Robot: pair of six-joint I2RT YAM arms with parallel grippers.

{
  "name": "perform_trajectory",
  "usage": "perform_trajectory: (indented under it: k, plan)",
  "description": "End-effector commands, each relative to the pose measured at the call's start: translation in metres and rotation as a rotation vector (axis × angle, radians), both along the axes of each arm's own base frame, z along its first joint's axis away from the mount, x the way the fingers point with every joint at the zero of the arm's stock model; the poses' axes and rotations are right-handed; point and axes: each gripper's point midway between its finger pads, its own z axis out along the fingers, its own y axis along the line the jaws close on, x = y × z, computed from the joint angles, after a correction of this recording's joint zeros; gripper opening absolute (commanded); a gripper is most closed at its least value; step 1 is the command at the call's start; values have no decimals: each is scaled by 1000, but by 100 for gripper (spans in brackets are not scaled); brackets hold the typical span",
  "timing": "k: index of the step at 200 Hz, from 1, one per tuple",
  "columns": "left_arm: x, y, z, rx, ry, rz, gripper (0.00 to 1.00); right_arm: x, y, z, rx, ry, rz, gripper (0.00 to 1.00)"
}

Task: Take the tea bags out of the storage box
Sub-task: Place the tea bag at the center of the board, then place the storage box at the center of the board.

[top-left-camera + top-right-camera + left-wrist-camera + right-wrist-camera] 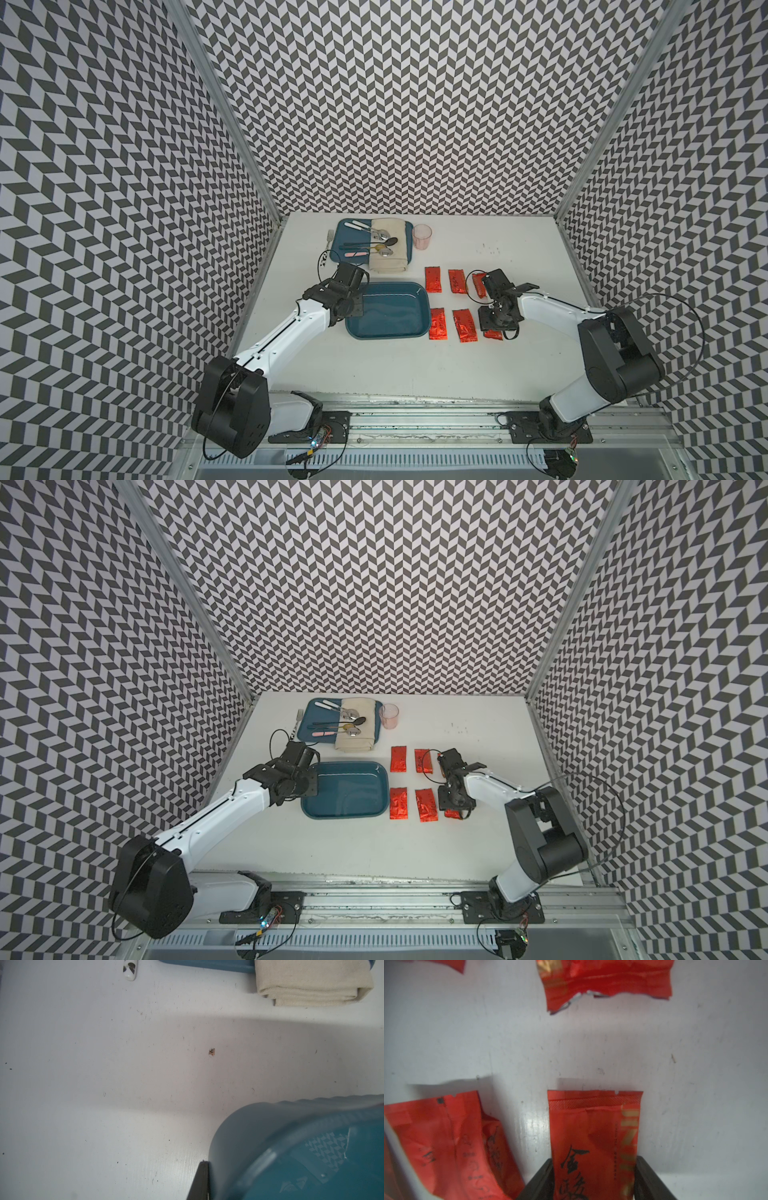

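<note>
The teal storage box stands mid-table, and no sachet shows inside it in both top views. Several red foil tea bags lie in two rows to its right, among them one in the far row and one in the near row. My right gripper hangs over the rightmost near-row tea bag, its two black fingers pressed against the sachet's long edges. My left gripper is shut at the box's left rim. Only its one finger shows, against the box's outer wall.
A flat blue tray with cutlery and a folded beige cloth lies behind the box. A fork rests left of the tray and a pink cup stands to its right. Patterned walls close three sides.
</note>
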Motion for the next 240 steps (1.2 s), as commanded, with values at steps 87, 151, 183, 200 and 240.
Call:
perform_trajectory:
  k: [87,151,183,200,240]
  plan:
    - [6,-2,10,-13,-48,4,0,11,7,29,46,-91,4,77]
    - [5,1,-5,21,2,17,0,40,-6,118,72,-422,-73,88]
    - [5,1,-19,36,45,16,0,42,-5,138,119,-518,-71,88]
    - [4,1,-30,50,88,15,0,43,-10,144,112,-550,-82,88]
    - [7,12,-36,52,112,51,30,44,-20,147,97,-569,-109,88]
